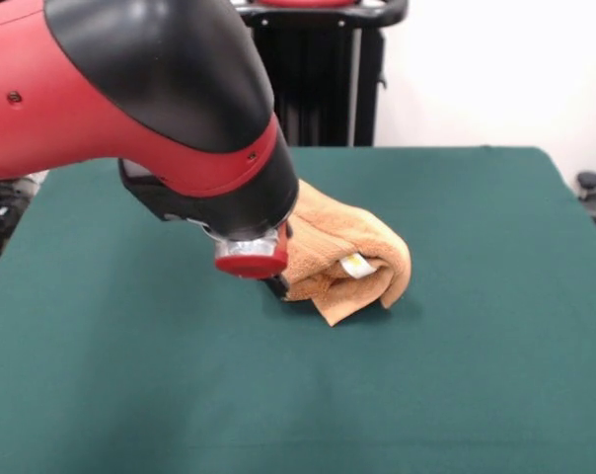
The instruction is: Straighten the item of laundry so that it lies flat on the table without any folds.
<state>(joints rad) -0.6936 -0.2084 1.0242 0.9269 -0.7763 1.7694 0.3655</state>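
towel (352, 247): orange-tan terry, plain
tag (357, 265): white with yellow print, on the towel
surface (456, 375): dark green, uniform, no pattern
arm (130, 89): red shell with black sections
arm end cap (251, 261): red disc under a silver ring
wall (495, 69): white

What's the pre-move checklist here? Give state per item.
1. Towel flat: not ok, bunched and folded over itself.
2. Towel on the table: ok, well away from the edges.
3. Tag visible: ok, on the near fold.
4. Claw at the towel's edge: ok, low on its left side.
5. Claw open or shut: cannot tell, hidden under the arm.
6. Grip on cloth: cannot tell.
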